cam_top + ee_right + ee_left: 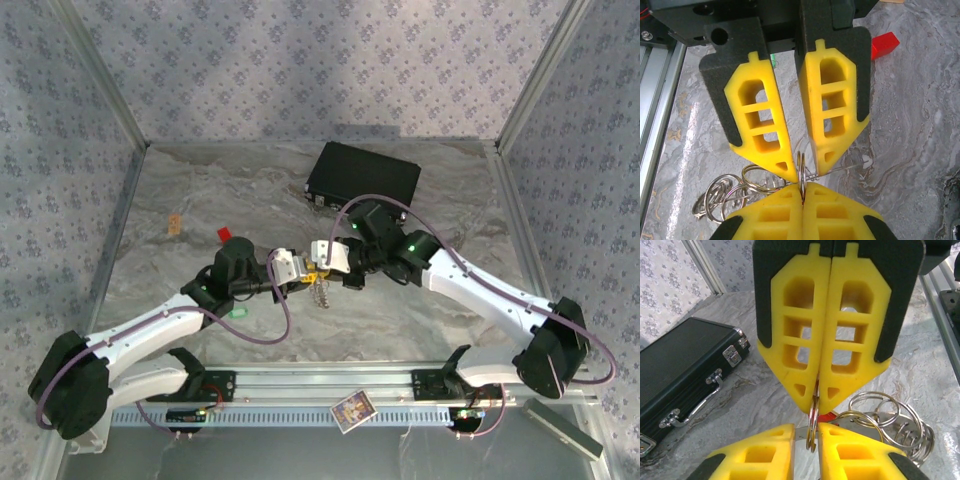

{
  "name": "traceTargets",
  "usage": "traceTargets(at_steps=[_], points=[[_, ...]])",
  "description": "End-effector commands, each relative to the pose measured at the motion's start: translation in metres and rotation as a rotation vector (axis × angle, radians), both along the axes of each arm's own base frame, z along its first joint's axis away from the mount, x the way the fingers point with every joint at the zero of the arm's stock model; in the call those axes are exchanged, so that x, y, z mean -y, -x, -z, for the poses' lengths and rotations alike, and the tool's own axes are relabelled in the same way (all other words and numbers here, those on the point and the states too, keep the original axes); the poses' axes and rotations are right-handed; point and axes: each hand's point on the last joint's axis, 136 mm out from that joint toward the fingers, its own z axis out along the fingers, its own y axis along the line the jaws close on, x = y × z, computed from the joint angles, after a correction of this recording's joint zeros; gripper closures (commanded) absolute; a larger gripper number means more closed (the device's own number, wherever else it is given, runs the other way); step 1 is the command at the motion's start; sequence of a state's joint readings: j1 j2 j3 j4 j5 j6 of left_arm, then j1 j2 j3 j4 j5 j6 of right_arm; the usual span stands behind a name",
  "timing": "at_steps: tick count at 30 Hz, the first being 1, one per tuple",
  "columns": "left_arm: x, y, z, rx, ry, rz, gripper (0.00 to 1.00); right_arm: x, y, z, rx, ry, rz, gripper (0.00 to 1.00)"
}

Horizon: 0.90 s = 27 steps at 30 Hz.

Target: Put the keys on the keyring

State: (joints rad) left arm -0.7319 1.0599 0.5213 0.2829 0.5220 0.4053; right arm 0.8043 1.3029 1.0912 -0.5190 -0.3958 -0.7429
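Right gripper (801, 189) clenched on split ring (812, 421) of keyring (905, 432), which hangs between both arms. Left gripper (806, 427) jaws slightly parted, straddling same ring. Ring light, stiff, springy, slippery: pinch rim edge-on. Red speck (827, 416) beneath, possibly key head.

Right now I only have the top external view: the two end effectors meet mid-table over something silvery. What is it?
Observer: A bunch of linked split rings, hanging from the fingertips.
Operator: Is either arm holding it?
Observer: The right end effector is shut on one ring, pinched edge-on at its very tips.
Operator: And the left one?
Observer: The left end effector has its fingers slightly apart, with that same ring standing in the gap between them.
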Motion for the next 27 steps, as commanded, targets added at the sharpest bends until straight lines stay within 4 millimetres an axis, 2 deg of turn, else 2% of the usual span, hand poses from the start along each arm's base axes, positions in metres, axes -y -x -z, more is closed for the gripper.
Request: traceTargets(at_steps=[1, 6, 7, 9, 10, 12, 16, 20, 24, 27], points=[[0.005, 0.003, -0.016, 0.035, 0.03, 0.035, 0.85, -0.005, 0.002, -0.01, 0.019, -0.01, -0.027, 1.0], [0.005, 0.003, -0.022, 0.052, 0.049, 0.035, 0.97, -0.006, 0.005, -0.009, -0.001, -0.027, -0.025, 1.0], [0.005, 0.003, -0.022, 0.054, 0.053, 0.034, 1.0, -0.005, 0.004, -0.01, -0.008, -0.044, -0.014, 0.94], [0.005, 0.004, -0.024, 0.052, 0.063, 0.036, 1.0, -0.001, 0.0, -0.014, -0.027, -0.093, 0.025, 0.76], [0.005, 0.004, -0.024, 0.051, 0.07, 0.035, 1.0, 0.003, -0.002, -0.017, -0.041, -0.124, 0.048, 0.7], [0.004, 0.005, -0.023, 0.045, 0.083, 0.03, 1.0, 0.009, -0.005, -0.023, -0.067, -0.181, 0.092, 0.66], [0.003, 0.003, -0.022, 0.037, 0.115, 0.007, 1.0, 0.017, -0.008, -0.024, -0.106, -0.245, 0.185, 0.64], [0.001, -0.001, -0.021, 0.035, 0.125, -0.03, 1.0, 0.022, -0.015, -0.027, -0.212, -0.323, 0.361, 0.64], [0.001, -0.004, -0.019, 0.031, 0.133, -0.052, 1.0, 0.024, -0.014, -0.026, -0.421, -0.382, 0.535, 0.63], [0.003, -0.006, -0.018, 0.024, 0.137, -0.054, 1.0, 0.019, -0.008, -0.023, -0.583, -0.371, 0.59, 0.63]])
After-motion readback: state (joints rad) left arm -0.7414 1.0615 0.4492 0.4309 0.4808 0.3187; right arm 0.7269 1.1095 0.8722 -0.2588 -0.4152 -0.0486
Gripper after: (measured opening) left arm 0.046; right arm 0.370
